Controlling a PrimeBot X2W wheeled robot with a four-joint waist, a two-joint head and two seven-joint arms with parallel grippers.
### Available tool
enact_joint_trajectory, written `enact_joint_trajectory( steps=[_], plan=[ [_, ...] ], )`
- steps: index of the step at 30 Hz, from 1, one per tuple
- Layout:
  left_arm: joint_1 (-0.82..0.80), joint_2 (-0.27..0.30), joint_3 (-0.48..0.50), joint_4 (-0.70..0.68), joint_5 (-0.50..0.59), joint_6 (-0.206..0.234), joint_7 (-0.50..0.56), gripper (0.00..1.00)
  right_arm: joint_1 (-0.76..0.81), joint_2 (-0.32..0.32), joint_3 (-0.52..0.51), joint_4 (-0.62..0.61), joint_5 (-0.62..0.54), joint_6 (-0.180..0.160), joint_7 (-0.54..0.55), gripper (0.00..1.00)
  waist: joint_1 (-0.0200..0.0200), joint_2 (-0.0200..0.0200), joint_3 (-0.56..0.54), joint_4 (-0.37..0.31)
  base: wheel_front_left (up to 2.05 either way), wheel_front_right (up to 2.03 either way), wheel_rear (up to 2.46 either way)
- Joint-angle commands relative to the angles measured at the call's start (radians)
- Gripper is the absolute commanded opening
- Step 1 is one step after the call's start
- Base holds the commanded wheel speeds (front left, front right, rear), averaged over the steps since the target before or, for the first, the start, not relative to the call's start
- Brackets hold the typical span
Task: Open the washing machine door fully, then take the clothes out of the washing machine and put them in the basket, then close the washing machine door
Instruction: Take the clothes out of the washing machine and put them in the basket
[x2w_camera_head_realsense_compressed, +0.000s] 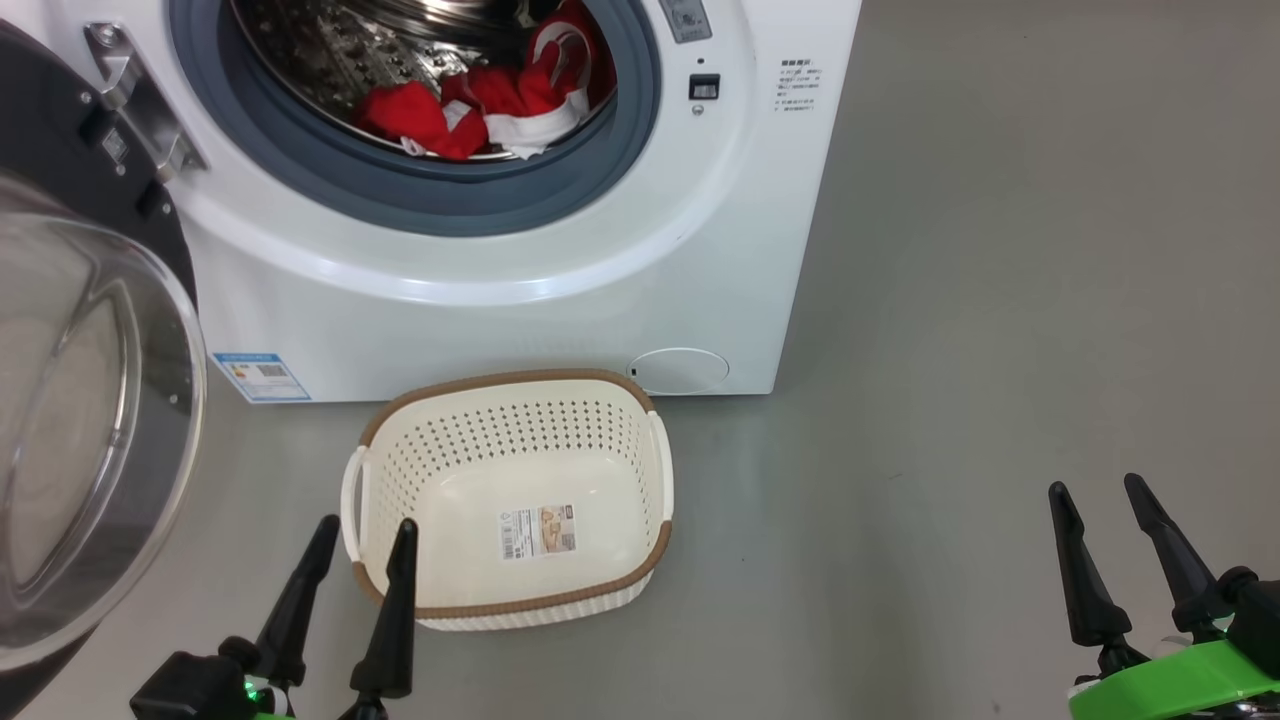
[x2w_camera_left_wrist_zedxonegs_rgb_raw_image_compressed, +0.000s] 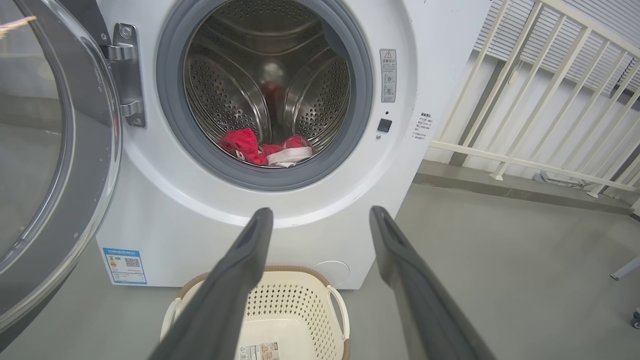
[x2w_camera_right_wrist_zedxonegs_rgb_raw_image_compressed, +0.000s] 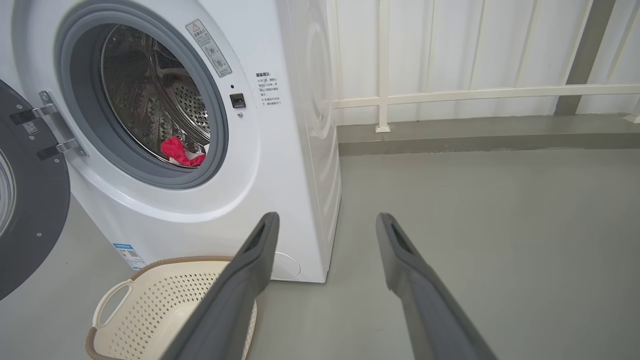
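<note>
The white washing machine (x2w_camera_head_realsense_compressed: 500, 290) stands ahead with its door (x2w_camera_head_realsense_compressed: 90, 420) swung open to the left, glass bowl facing me. Red clothes (x2w_camera_head_realsense_compressed: 500, 105) with white trim lie at the front of the steel drum, also seen as clothes (x2w_camera_left_wrist_zedxonegs_rgb_raw_image_compressed: 265, 150) and clothes (x2w_camera_right_wrist_zedxonegs_rgb_raw_image_compressed: 180, 151). The cream basket (x2w_camera_head_realsense_compressed: 510, 590) sits on the floor before the machine, with nothing in it but its sticker. My left gripper (x2w_camera_head_realsense_compressed: 365, 530) is open at the basket's near left corner. My right gripper (x2w_camera_head_realsense_compressed: 1100, 490) is open over bare floor at the lower right.
Grey floor (x2w_camera_head_realsense_compressed: 1000, 350) spreads to the machine's right. A white railing (x2w_camera_right_wrist_zedxonegs_rgb_raw_image_compressed: 450, 95) and wall stand behind and to the right. The open door's black rim (x2w_camera_right_wrist_zedxonegs_rgb_raw_image_compressed: 30, 215) juts out on the left. A blue label (x2w_camera_head_realsense_compressed: 260, 377) and round cap (x2w_camera_head_realsense_compressed: 680, 370) mark the machine's base.
</note>
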Motion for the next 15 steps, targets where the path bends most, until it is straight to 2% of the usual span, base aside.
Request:
enact_joint_trajectory(
  steps=[1, 15],
  plan=[
    [-0.016, 0.018, 0.034, -0.031, -0.001, 0.001, -0.005, 1.00, -0.017, -0.017, 0.021, -0.026, 0.010, 0.006, -0.009, 1.00, 0.0000, 0.0000, 0.002, 0.000, 1.10, -1.10, 0.00],
    [-0.038, 0.016, 0.041, -0.032, 0.005, 0.001, -0.005, 1.00, -0.030, -0.011, 0.024, -0.025, 0.010, 0.006, -0.009, 1.00, 0.0000, 0.0000, 0.021, 0.004, 1.15, -1.15, 0.00]
  ],
)
